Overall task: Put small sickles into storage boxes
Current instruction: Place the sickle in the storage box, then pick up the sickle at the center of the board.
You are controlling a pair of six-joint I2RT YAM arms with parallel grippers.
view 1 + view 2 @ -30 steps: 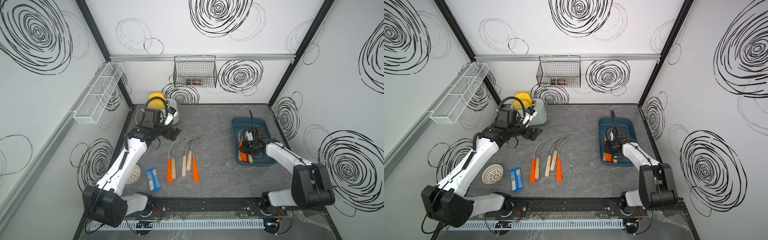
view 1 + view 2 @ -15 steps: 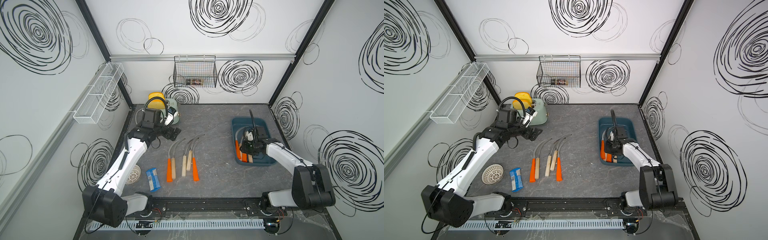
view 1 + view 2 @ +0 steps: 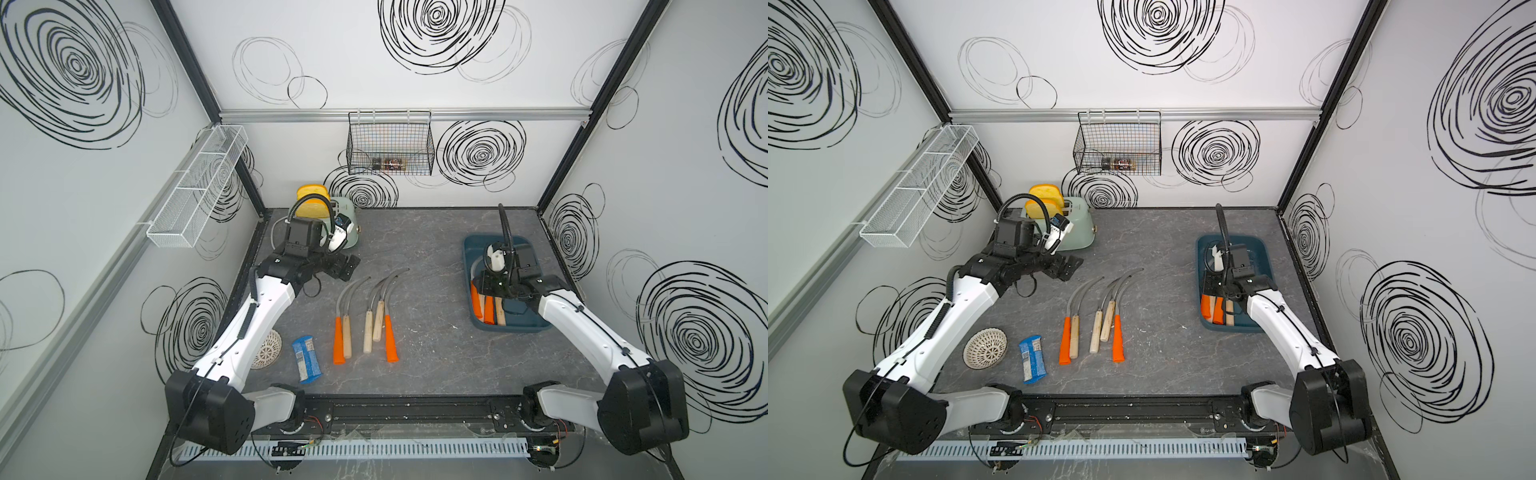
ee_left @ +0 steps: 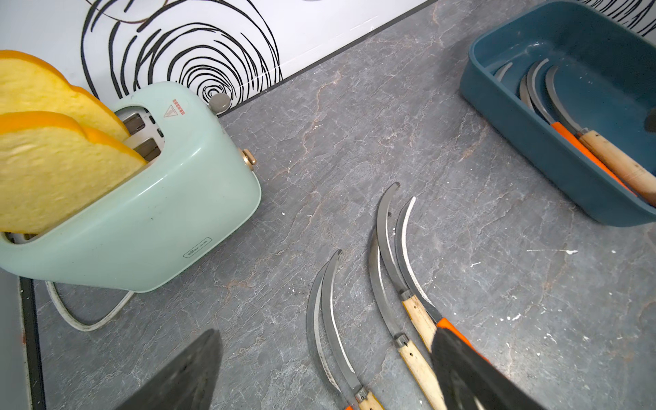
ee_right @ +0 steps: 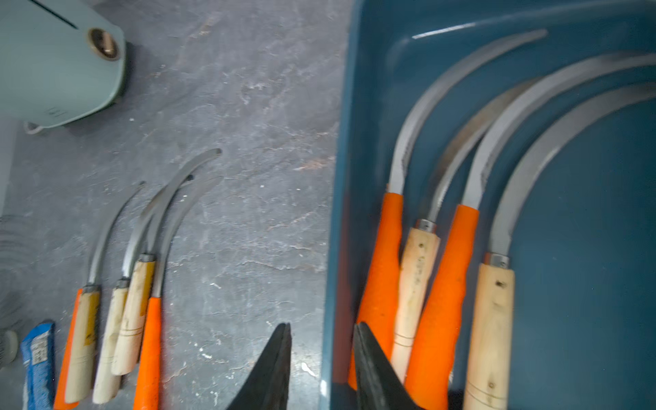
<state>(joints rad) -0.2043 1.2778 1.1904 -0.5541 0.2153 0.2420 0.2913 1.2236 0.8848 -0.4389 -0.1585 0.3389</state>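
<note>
Sickles [image 3: 368,332] not yet stored, five of them, lie side by side in the middle of the grey table [image 3: 432,270], well apart from the teal storage box [image 3: 469,253]. Their long axes run almost parallel to the long side of the box, with handles toward the robot's base and curved blades pointing to the back wall. Four other sickles [image 5: 440,301] already lie in the box in the same direction.

The right gripper [image 5: 322,328] hangs over the box wall that faces the middle of the table. Its jaws stand only a little apart and hold nothing. From it the five lie to the robot's left, across bare table.

The left gripper [image 4: 324,332] is nearer to them. It hovers above the blade ends, near the toaster [image 4: 142,198], with jaws wide apart and empty. In my judgement the next grasp should take a handle, so either claw must first travel toward the base end of the row.
</note>
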